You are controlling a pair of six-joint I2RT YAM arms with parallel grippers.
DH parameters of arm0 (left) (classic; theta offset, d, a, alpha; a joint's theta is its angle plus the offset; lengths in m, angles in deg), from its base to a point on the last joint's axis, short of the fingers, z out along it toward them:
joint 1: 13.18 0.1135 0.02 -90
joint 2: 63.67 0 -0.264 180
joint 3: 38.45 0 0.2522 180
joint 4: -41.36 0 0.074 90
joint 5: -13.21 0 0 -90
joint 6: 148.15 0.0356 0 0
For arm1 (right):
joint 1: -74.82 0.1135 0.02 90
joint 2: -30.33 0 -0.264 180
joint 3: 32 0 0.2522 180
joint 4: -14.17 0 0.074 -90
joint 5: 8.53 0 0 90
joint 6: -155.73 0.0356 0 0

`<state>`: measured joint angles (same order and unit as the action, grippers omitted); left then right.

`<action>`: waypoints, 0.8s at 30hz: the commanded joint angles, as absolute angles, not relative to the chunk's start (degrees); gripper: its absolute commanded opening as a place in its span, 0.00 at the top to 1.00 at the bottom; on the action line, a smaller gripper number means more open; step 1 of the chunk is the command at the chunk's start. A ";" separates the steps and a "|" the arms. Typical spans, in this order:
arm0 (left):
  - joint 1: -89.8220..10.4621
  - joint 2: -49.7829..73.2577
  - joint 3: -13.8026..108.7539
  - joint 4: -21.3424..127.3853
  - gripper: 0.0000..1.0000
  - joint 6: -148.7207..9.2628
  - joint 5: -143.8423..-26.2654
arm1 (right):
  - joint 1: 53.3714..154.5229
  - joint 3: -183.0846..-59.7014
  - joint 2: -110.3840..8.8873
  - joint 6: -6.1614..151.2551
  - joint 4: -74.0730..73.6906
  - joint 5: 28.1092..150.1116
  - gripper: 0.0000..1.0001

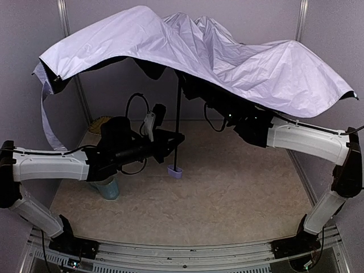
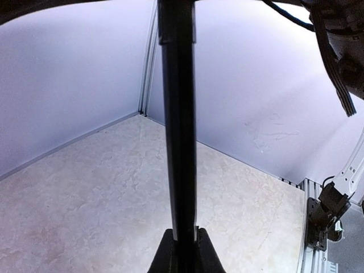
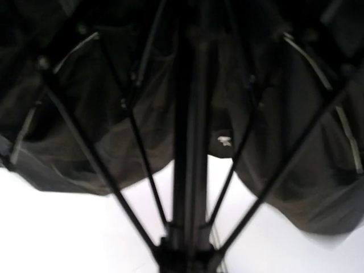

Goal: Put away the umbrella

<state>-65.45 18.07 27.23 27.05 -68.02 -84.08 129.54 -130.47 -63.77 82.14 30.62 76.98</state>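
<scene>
Umbrella (image 1: 227, 62) open, shaft (image 1: 178, 111) upright. I read left hand (image 1: 178, 138) clamped low on shaft; right hand (image 1: 192, 86) under canopy, grip indeterminate.

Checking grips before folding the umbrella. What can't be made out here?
- Right gripper: top view, umbrella canopy covers it; right wrist view, too dark and blurred.
- Left gripper: left wrist view, bottom edge cuts off all but fingertips.
- Teal cup: top view, left arm hides its top part.
</scene>
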 commanded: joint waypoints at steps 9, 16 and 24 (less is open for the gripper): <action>-61.59 8.31 36.60 9.23 1.00 -63.32 -84.26 | 133.88 -117.65 -68.85 87.81 16.88 82.96 0.92; -59.03 7.17 37.11 8.84 1.00 -63.75 -84.33 | 135.68 -114.73 -69.66 89.86 16.34 81.85 0.93; -58.58 6.89 33.36 11.58 1.00 -64.71 -85.94 | 135.42 -114.26 -64.60 88.42 18.93 77.99 1.00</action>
